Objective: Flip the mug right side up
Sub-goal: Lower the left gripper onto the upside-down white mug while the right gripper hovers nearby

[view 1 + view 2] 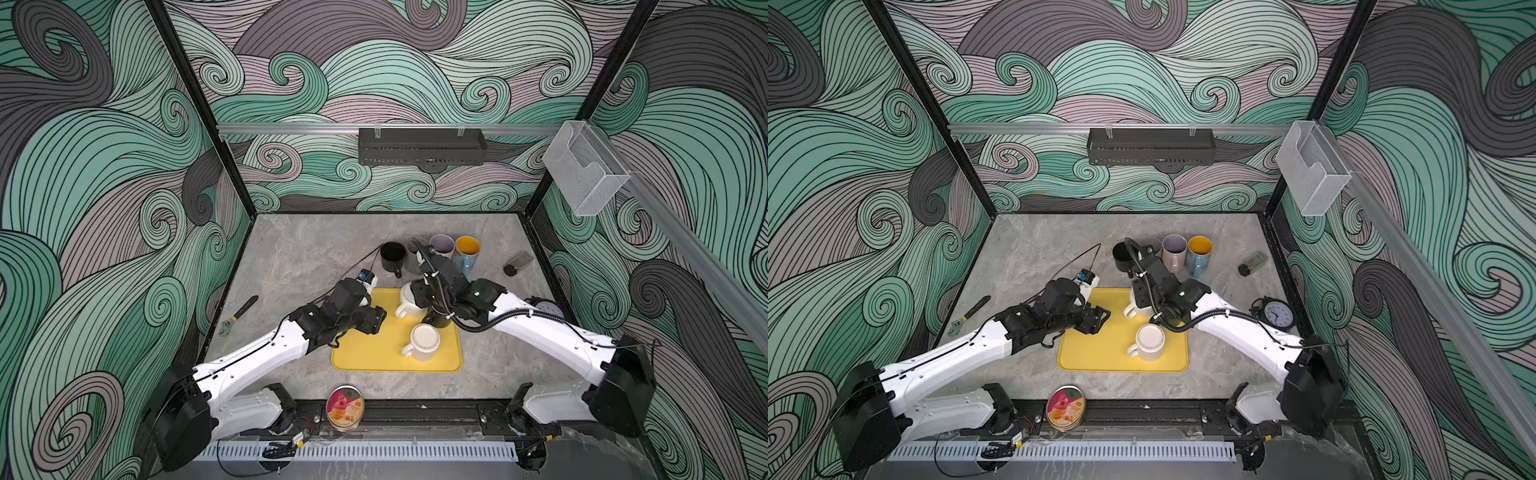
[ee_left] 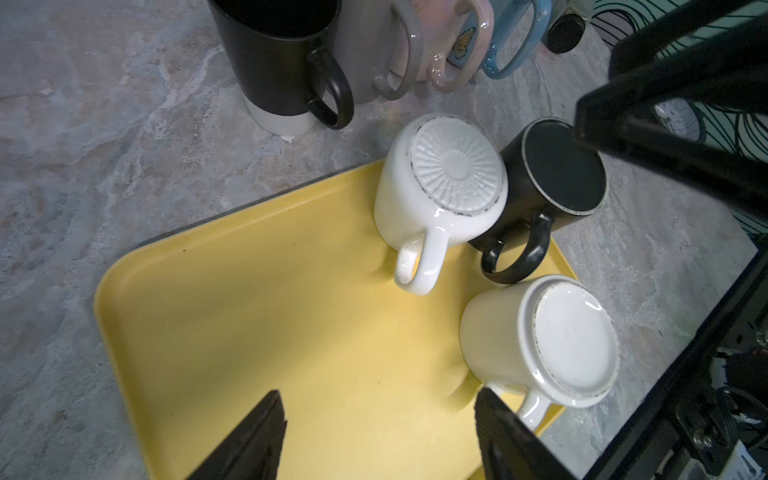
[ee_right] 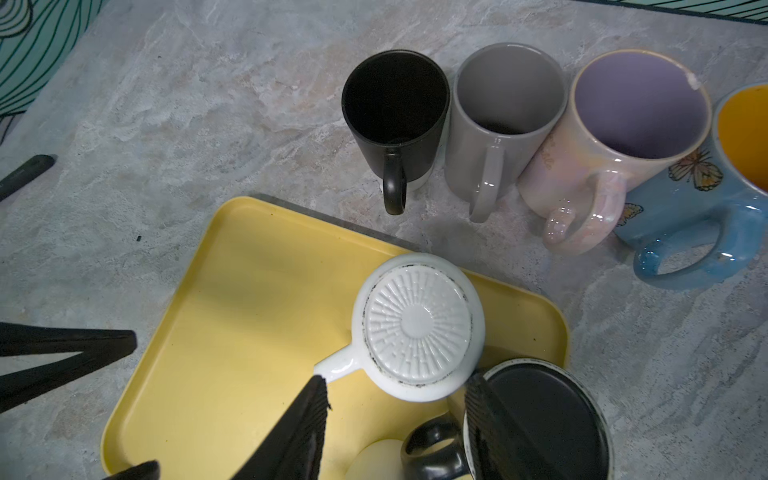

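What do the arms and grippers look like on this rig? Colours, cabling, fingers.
Both arms have white link shells, black joints and wrists, and bulky black base housings. The left arm has a thin black cable along its white link. The right arm carries a black corrugated conduit. The left gripper and right gripper are black, with tapered fingers ribbed on their inner faces.
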Robot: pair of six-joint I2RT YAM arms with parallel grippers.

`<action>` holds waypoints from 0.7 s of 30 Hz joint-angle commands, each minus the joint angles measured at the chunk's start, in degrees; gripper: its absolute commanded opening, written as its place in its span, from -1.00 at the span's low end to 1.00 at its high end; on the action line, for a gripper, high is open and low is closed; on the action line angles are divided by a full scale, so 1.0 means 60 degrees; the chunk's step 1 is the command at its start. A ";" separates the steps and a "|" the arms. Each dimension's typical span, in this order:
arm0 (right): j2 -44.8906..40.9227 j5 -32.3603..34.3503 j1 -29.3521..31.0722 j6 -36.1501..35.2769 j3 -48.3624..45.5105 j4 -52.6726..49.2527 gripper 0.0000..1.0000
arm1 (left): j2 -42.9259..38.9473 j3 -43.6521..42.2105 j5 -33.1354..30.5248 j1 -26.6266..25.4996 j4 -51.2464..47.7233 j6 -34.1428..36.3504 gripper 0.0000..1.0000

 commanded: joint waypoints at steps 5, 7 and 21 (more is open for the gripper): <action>-0.0866 0.0676 -0.0040 -0.0179 -0.0342 0.0161 0.11 | 0.0979 0.0860 0.0437 -0.0206 0.0258 0.1358 0.14; -0.0951 0.0710 -0.0055 -0.0196 -0.0435 0.0176 0.11 | 0.1214 0.0994 0.0591 -0.0206 0.0329 0.1645 0.10; -0.1248 0.0886 -0.0330 -0.0237 -0.0934 0.0326 0.13 | 0.3255 0.2342 0.0758 -0.0234 -0.0227 0.2650 0.09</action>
